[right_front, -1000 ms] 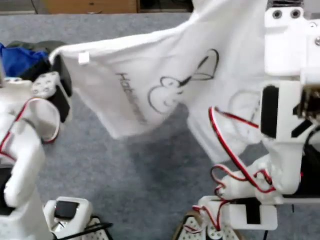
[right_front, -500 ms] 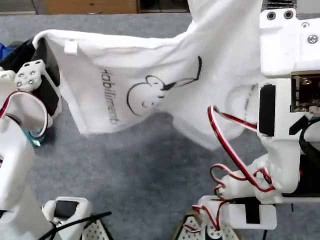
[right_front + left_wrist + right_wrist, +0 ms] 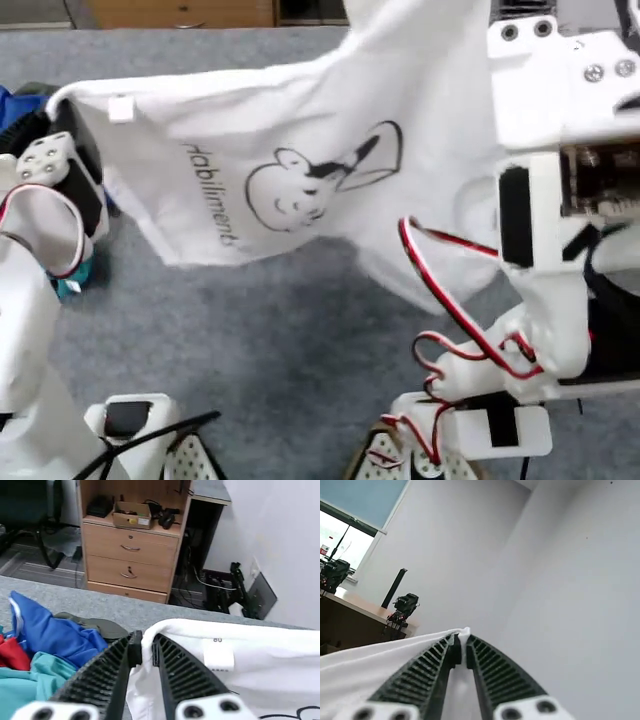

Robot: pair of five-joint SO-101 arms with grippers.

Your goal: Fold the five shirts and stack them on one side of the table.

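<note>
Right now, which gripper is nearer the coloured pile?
Left. The left gripper pinches the white shirt just beside the pile; the right gripper pinches its other end, far across.

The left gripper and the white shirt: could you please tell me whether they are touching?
Touching. The left wrist view shows the left gripper shut on the white shirt, with the fabric's edge pinched between its jaws.

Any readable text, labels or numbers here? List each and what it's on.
White shirt, front: one word of dark lettering beside a line drawing; it reads 'Habiliments'.
Sewn label on the shirt's edge: tiny mark above it, too small to read.
Cardboard box on the drawer cabinet: sticker too small to read.
</note>
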